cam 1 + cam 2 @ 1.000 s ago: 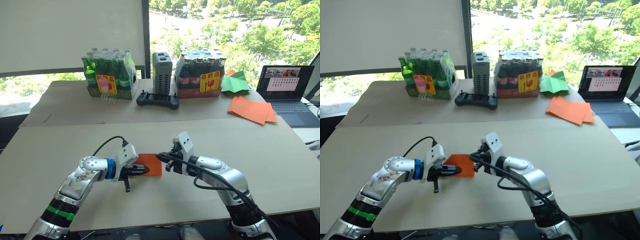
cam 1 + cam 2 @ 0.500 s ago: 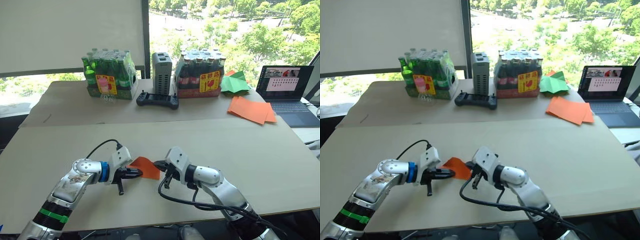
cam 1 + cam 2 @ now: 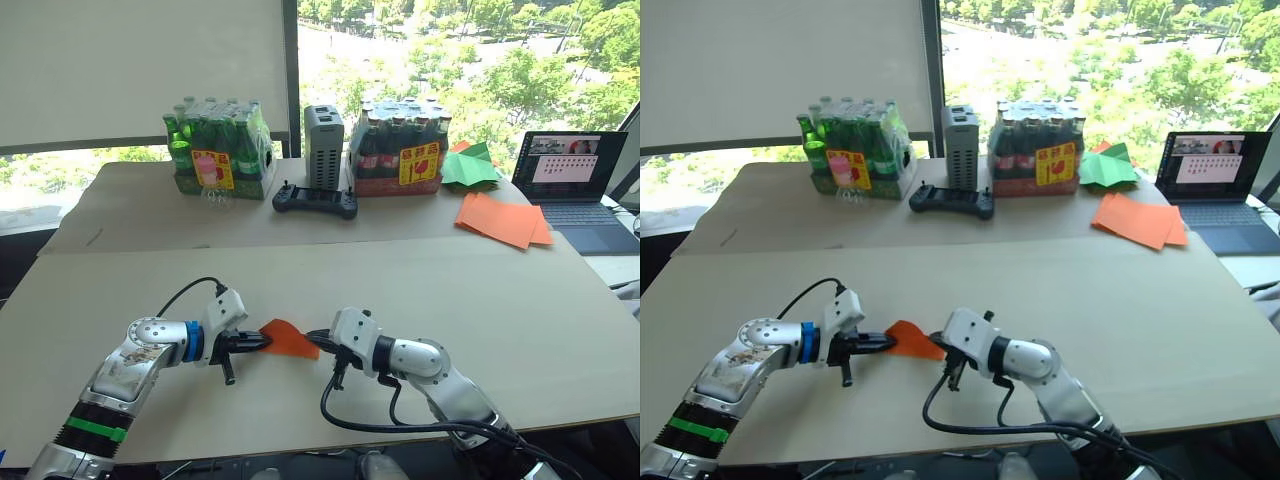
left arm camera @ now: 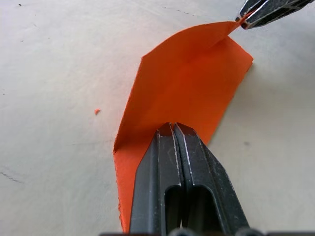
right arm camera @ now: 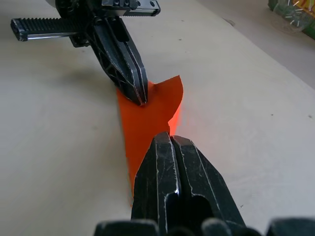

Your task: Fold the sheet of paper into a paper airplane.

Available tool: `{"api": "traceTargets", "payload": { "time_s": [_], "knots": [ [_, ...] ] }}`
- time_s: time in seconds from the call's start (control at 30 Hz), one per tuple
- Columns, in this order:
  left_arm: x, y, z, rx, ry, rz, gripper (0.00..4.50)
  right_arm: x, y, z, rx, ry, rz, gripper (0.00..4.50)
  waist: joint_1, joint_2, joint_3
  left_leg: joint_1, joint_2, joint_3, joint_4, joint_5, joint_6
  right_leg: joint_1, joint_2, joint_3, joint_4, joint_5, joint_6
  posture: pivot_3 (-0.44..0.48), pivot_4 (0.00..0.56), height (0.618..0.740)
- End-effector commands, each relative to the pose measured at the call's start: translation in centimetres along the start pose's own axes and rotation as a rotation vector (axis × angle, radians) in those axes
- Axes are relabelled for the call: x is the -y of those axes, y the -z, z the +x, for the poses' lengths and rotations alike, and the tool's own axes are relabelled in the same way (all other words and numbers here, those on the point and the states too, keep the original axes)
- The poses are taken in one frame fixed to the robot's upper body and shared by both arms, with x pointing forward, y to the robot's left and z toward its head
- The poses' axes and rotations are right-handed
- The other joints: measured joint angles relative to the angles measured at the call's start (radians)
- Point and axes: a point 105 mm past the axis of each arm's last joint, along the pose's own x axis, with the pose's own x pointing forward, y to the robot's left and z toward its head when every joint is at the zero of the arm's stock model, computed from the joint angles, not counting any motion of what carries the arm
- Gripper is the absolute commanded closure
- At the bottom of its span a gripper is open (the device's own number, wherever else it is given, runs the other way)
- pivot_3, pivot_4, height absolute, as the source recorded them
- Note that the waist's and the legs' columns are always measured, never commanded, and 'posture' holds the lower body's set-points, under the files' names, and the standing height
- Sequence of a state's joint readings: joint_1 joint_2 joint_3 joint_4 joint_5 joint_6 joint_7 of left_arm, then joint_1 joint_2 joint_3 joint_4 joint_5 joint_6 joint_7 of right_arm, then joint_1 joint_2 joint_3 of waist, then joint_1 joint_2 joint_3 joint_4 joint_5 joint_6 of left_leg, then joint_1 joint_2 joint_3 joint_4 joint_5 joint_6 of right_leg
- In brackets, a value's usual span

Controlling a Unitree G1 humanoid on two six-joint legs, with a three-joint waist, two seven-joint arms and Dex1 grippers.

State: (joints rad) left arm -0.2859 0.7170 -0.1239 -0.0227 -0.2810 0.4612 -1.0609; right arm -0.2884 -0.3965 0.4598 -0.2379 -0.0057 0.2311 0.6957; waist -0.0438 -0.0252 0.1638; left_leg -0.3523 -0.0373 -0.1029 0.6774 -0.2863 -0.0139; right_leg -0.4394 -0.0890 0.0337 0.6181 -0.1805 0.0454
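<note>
Both grippers, left gripper (image 3: pixel 262 341) and right gripper (image 3: pixel 314 337), pinch the sheet of paper (image 3: pixel 288 339).

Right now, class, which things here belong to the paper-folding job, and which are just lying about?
In the job:
sheet
left hand
right hand

Lying about:
bottle packs
controller
laptop
orange pile
green paper

From our head we look forward and down through two side-by-side eyes across the table (image 3: pixel 520 300), out to the window behind; both take in the same spread, one shifted slightly sideways of the other. Our left wrist camera sits close, sighting along the left gripper (image 4: pixel 173 129) at the sheet of paper (image 4: pixel 187 88). Our right wrist camera, equally close, faces the opposite way along the right gripper (image 5: pixel 170 140), meeting the same sheet.
</note>
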Motion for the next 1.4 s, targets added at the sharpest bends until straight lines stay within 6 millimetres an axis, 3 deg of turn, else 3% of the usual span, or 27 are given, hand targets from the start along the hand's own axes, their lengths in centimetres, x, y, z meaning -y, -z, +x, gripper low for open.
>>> {"api": "traceTargets", "payload": {
  "time_s": [0.03, 0.23, 0.4, 0.57, 0.67, 0.77, 1.07, 1.23, 1.4],
  "knots": [
    [-0.4, 1.3, -0.7, -0.039, -0.024, -0.025, 4.45, -0.8, -0.3, -0.1, 0.014, -0.039, -0.078, 4.47, 0.0, 0.0, 0.0, 0.0, 0.0, 0.0, 0.0, 0.0, 0.0, 0.0, 0.0, 0.0, 0.0, 0.0, 0.0, 0.0, 0.15, 0.723],
    [-0.6, 1.6, -1.1, -0.045, -0.034, -0.023, 4.45, -1.0, 2.1, 0.0, -0.098, -0.051, -0.047, 4.47, 0.001, 0.0, 0.0, 0.001, 0.0, 0.0, 0.0, 0.0, 0.0, 0.001, 0.0, 0.0, 0.001, 0.0, 0.0, 0.0, 0.15, 0.723],
    [-0.8, 0.9, -1.6, -0.033, -0.047, -0.005, 4.45, -1.3, 3.0, 0.3, -0.142, -0.067, -0.006, 4.47, 0.001, 0.0, 0.0, 0.001, 0.0, 0.0, 0.001, 0.0, 0.0, 0.001, 0.0, 0.0, 0.0, 0.0, 0.0, 0.0, 0.15, 0.723],
    [-0.9, -1.7, -2.6, 0.017, -0.056, 0.037, 4.45, -1.2, 3.0, 0.4, -0.15, -0.058, 0.01, 4.47, -0.001, 0.0, 0.0, 0.002, 0.001, 0.0, 0.001, 0.0, 0.0, 0.001, 0.001, 0.0, 0.002, 0.0, 0.0, 0.0, 0.15, 0.723],
    [0.0, -5.2, -2.9, 0.13, -0.007, 0.035, 4.45, -1.2, 3.1, 0.4, -0.159, -0.061, 0.016, 4.47, 0.0, 0.0, 0.0, 0.003, 0.001, 0.0, 0.001, 0.0, 0.0, 0.001, 0.001, 0.0, 0.004, 0.0, 0.0, 0.0, 0.15, 0.723],
    [1.1, -6.0, -2.7, 0.161, 0.049, 0.012, 4.45, -1.3, 3.3, 0.3, -0.168, -0.064, 0.018, 4.47, 0.0, 0.0, 0.0, 0.003, 0.001, 0.0, 0.001, 0.0, 0.0, 0.002, 0.001, 0.0, 0.004, 0.0, 0.0, 0.0, 0.15, 0.723],
    [0.0, -1.8, 0.5, 0.027, -0.005, 0.022, 4.45, -0.9, 2.8, 0.5, -0.16, -0.063, 0.015, 4.47, 0.001, 0.0, 0.0, 0.005, 0.001, 0.0, 0.001, 0.0, 0.0, 0.002, 0.001, 0.001, 0.005, -0.001, -0.001, 0.0, 0.15, 0.723],
    [0.4, -0.6, 1.8, 0.007, 0.033, 0.013, 4.45, -0.6, 2.0, 0.6, -0.138, -0.061, 0.042, 4.47, 0.001, 0.0, 0.0, 0.005, 0.001, 0.0, 0.001, 0.0, 0.0, 0.003, 0.001, 0.001, 0.005, -0.001, -0.001, 0.0, 0.15, 0.723],
    [0.8, 0.7, 1.8, -0.025, 0.04, 0.008, 4.45, 0.3, -0.1, 0.4, -0.067, -0.033, 0.126, 2.94, 0.001, 0.0, 0.0, 0.006, 0.001, 0.0, 0.001, 0.0, 0.0, 0.002, 0.001, 0.001, 0.006, -0.001, -0.001, 0.0, 0.15, 0.723]
  ]
}}
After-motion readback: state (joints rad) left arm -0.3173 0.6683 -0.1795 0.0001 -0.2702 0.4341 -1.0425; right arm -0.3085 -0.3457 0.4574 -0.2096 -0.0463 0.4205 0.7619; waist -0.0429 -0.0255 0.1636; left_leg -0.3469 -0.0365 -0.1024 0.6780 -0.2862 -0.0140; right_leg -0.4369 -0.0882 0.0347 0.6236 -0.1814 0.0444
